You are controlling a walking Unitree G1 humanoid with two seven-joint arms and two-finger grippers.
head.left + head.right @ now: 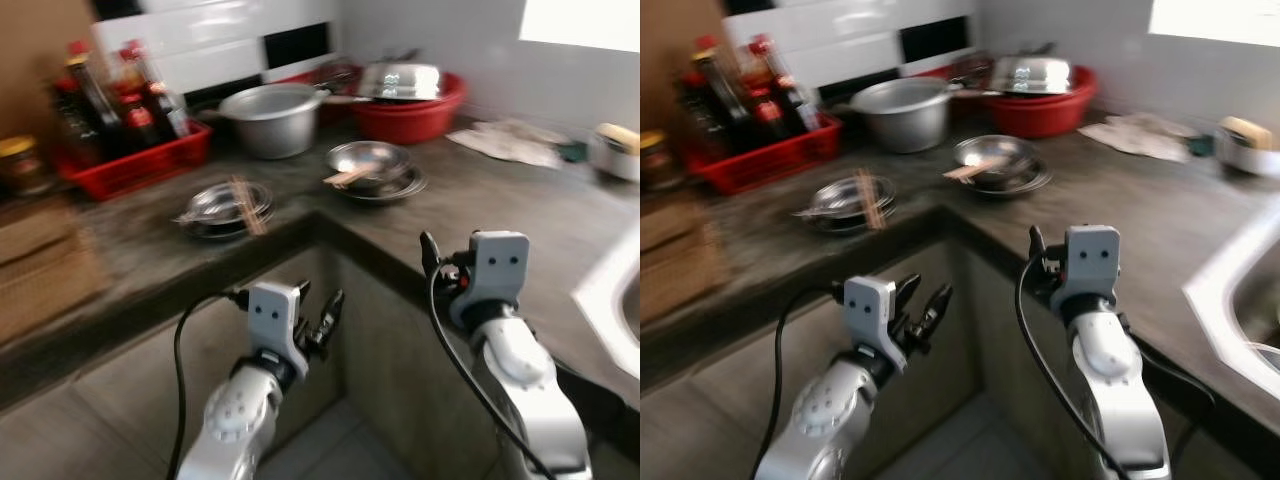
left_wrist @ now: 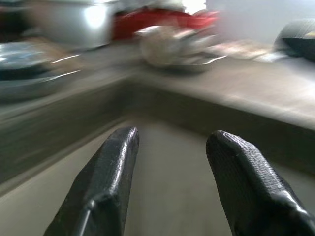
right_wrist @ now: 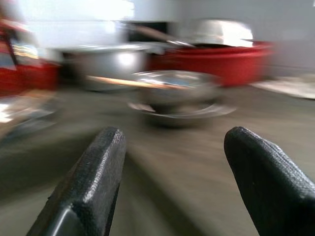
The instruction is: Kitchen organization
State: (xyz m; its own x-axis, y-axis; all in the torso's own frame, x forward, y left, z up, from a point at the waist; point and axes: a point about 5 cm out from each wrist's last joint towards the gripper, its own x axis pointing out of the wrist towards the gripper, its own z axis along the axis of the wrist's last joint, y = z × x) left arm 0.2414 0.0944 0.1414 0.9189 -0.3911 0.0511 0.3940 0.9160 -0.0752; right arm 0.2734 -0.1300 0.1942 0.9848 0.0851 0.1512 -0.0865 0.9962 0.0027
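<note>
Both pairs of jaws are standing released and holding nothing. Seen from the head camera, the left gripper (image 1: 322, 318) is hovering at about 7 o'clock, below the edge of the grey L-shaped counter (image 1: 520, 215) and in front of its inner corner. The right gripper (image 3: 170, 162) is reaching over the counter edge at about 3 o'clock, its fingers pointing at a stack of steel bowls (image 1: 372, 168) with chopsticks lying across it, sitting near 12 o'clock. A second stack of steel dishes (image 1: 227, 208) with chopsticks is lying at 10 o'clock, near the counter's edge. Behind them a metal pot (image 1: 271, 118) is standing beside a red basin (image 1: 412, 112) holding a steel lid. A red crate (image 1: 140, 160) of sauce bottles is sitting at 9 o'clock. The wrist pictures are showing motion blur.
</note>
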